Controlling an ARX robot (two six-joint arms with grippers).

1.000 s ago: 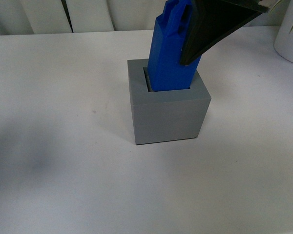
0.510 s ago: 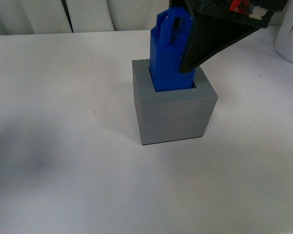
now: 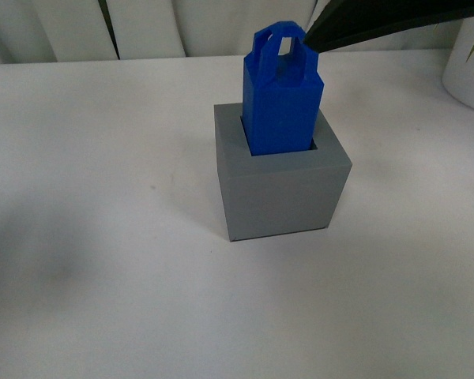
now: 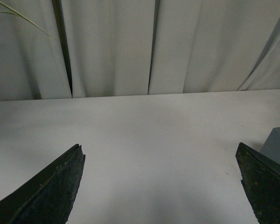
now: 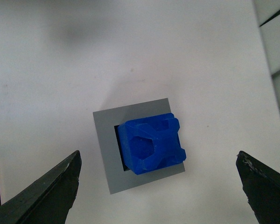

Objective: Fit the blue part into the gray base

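Observation:
The blue part stands upright in the square recess of the gray base at the middle of the white table, its handle loop on top. In the right wrist view the blue part sits in the gray base, seen from above. My right gripper is open and empty, high above the part, apart from it; one dark finger shows at the front view's top right. My left gripper is open and empty over bare table; a corner of the gray base shows beside one finger.
A white round container stands at the table's far right. Pale curtains hang behind the table's back edge. A thin plant leaf shows in the left wrist view.
My right gripper has let go of the blue part and risen up and away. The blue part has sunk lower into the gray base and now stands free.

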